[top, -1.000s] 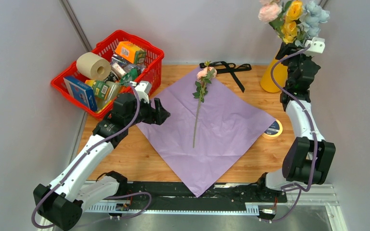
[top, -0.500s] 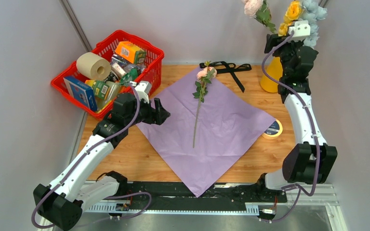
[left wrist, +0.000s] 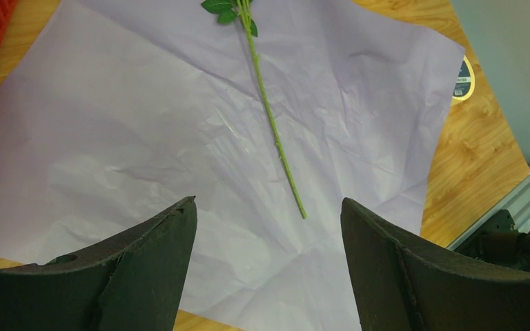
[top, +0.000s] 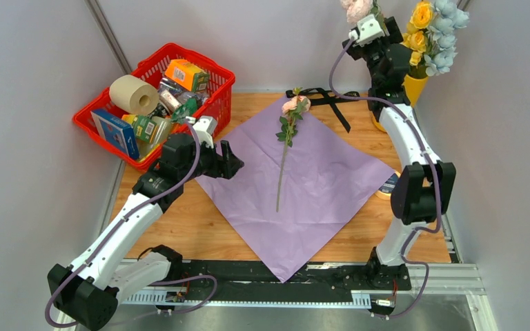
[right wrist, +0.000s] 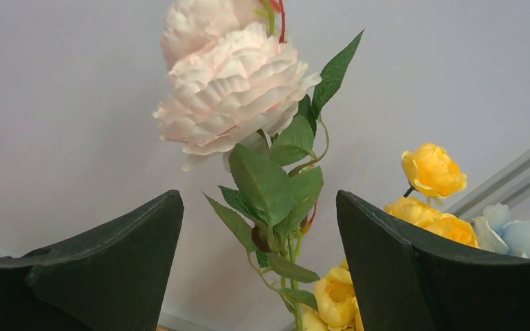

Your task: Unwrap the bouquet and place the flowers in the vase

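Right pincer (right wrist: pixel 257 195) apart, pink flower (right wrist: pixel 231 89) between, vase (top: pixel 415 88) half hidden; left pincer (left wrist: pixel 268 201) apart

**Pink flower loose between my right fingers**

On my right wrist camera the right gripper (right wrist: pixel 259 200) is spread wide. One dark finger stands on each side of the pink flower (right wrist: pixel 231 93), and neither touches it. Its green leaves (right wrist: pixel 269 183) hang just below the bloom. Yellow flowers (right wrist: pixel 433 171) sit lower to its right, with a pale blue flower (right wrist: pixel 517 238) beyond them.
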